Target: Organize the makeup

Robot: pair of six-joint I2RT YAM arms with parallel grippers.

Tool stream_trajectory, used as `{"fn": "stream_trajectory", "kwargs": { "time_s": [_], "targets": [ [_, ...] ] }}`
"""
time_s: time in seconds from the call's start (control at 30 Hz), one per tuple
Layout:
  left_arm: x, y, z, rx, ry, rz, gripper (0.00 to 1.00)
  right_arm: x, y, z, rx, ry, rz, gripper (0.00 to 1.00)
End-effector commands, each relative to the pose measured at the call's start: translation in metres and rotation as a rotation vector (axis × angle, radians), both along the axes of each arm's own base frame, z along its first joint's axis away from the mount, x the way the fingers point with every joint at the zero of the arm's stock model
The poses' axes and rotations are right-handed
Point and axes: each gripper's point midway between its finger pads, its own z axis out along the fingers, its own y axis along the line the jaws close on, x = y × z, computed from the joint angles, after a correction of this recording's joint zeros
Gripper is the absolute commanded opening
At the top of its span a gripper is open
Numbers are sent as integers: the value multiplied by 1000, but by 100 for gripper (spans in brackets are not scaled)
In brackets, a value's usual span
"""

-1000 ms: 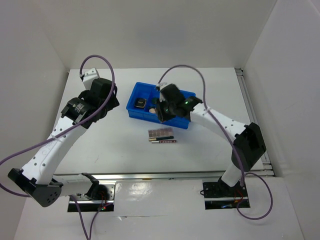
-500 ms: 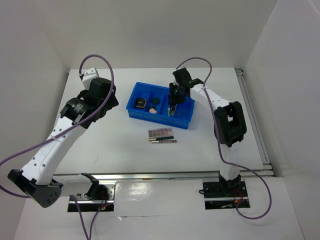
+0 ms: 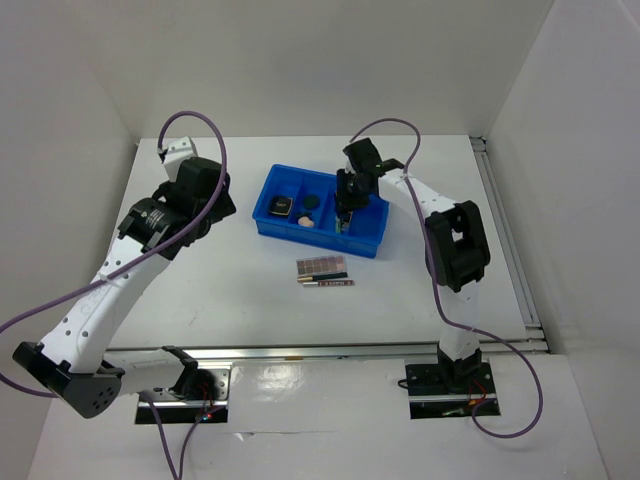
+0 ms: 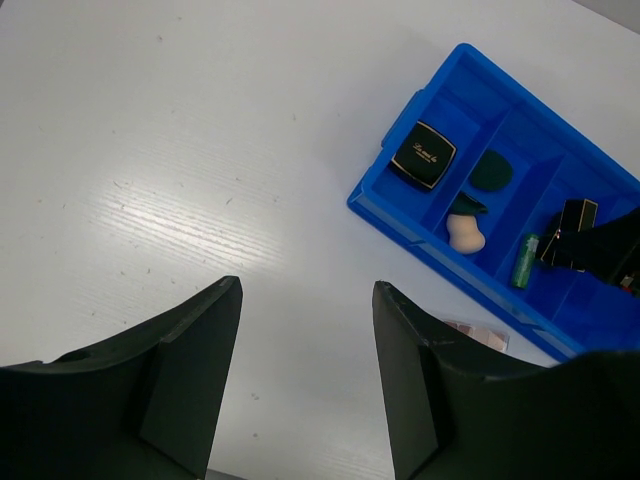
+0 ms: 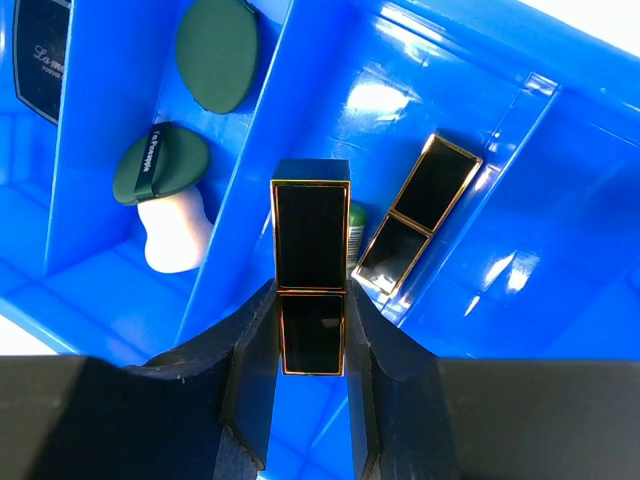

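There was one tray (image 5: 570, 230). The makeup came to ten pieces: one compact (image 4: 423, 154), two green puffs (image 5: 217, 52) (image 5: 158, 163), one sponge (image 5: 175, 238), one green tube (image 4: 526, 259), two black-gold cases (image 5: 311, 225) (image 5: 418, 213), one palette (image 3: 321, 265) and two pencils (image 3: 330, 276) (image 3: 327, 283). There were two arms (image 3: 110, 280) (image 3: 450, 240), each with one gripper (image 4: 306, 290) (image 5: 311, 290) of two fingers (image 4: 190, 370).

Your tray (image 5: 500, 300) is glossy blue plastic; the black case (image 5: 311, 235) shines, gold-edged; the green round piece (image 5: 217, 52) looks matt.
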Motion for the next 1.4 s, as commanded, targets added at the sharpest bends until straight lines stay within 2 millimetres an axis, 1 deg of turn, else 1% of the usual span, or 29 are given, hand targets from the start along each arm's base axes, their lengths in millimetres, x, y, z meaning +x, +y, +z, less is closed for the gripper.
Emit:
{"fn": "stream_trajectory", "kwargs": {
  "time_s": [0.0,0.03,0.07,0.1,0.13,0.2,0.27,0.37,0.4,0.43,0.5,0.57,0.6,0.63,0.67,0.7,0.77,0.8,0.83,0.87,0.9,0.93,1.0,1.03,1.1,1.13,1.17,1.3,1.37],
  "targets": [
    [-2,3,7,-7,-20,5,68,9,3,-2,27,-16,-5,27],
    [-2,3,7,-7,-20,5,68,9,3,-2,32,-12,-14,34],
    [0,3,5,-3,-12,5,68,11,5,-2,33,-15,-14,49],
    [0,3,5,-3,-12,5,68,11,5,-2,33,-15,-14,49],
    [0,3,5,-3,-12,5,68,13,7,3,45,-21,-7,58],
    [-2,3,3,1,-3,5,68,13,7,5,45,-21,-7,64],
    [-2,3,3,1,-3,5,68,17,6,27,50,-66,-6,69],
    [-1,5,4,7,-6,12,68,12,9,61,35,-180,27,68],
    [-1,5,4,7,-6,12,68,4,7,84,46,-254,40,64],
    [-1,5,4,7,-6,12,68,-3,7,93,43,-290,54,59],
    [-1,8,4,7,-6,21,68,-28,3,104,41,-330,112,54],
    [-1,8,4,7,-6,21,68,-54,14,104,16,-349,215,50],
    [2,6,3,6,-8,21,68,-75,15,97,3,-344,268,50],
    [2,6,3,6,-8,21,68,-89,19,93,-11,-346,317,50],
    [3,9,3,6,-8,30,68,-111,35,87,-20,-344,396,50],
    [5,8,0,20,4,24,68,-129,36,70,-46,-322,453,50],
    [5,6,3,10,-1,18,68,-153,43,59,-54,-293,505,50],
    [7,6,4,17,0,13,68,-168,47,46,-70,-268,538,50],
    [9,3,1,16,12,6,68,-174,45,34,-101,-233,548,50],
    [10,3,6,9,-2,6,68,-179,47,26,-120,-217,560,49],
    [12,2,8,9,-3,6,68,-187,54,22,-120,-204,564,49],
    [12,2,8,9,-3,6,68,-192,52,9,-146,-178,572,48],
    [12,0,3,3,14,5,68,-199,58,-1,-150,-156,571,48],
    [12,-2,3,-3,17,-3,68,-195,57,-8,-170,-153,551,48],
    [12,-4,2,-16,18,-5,68,-199,58,-18,-184,-136,554,47],
    [11,-4,-1,-12,26,-5,68,-199,61,-17,-186,-149,556,47],
    [11,-4,-1,-12,26,-5,68,-199,61,-28,-195,-135,558,47],
    [8,0,0,-5,26,2,68,-197,58,-46,-236,-111,560,47],
    [6,0,3,-9,18,2,68,-193,60,-45,-241,-127,561,47]
  ]
}}
